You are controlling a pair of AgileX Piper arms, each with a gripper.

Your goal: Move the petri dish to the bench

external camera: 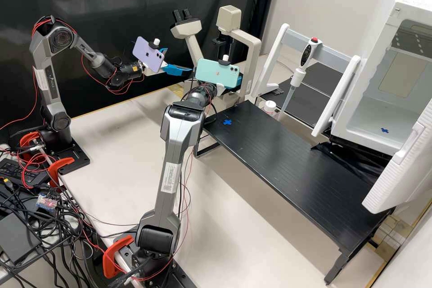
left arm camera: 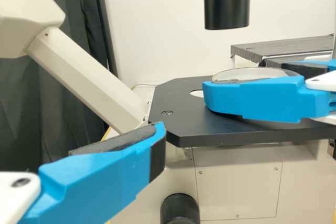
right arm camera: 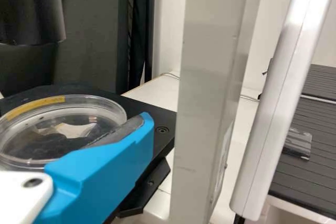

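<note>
Dish (right arm camera: pixel 68 127) sits pinched between the fingers of the right gripper (external camera: pixel 220 90), over the microscope (external camera: pixel 253 54) stage (left arm camera: pixel 181 98) at the far side. Left gripper (external camera: pixel 180 60), left of the microscope, stands wide open, holding nothing.

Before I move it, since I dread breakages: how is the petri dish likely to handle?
The petri dish looks clear and thin-walled, so it is probably stiff but may crack if squeezed hard. Its smooth wall could slip in a loose grip. Wide and low, it seems unlikely to tip.
</note>
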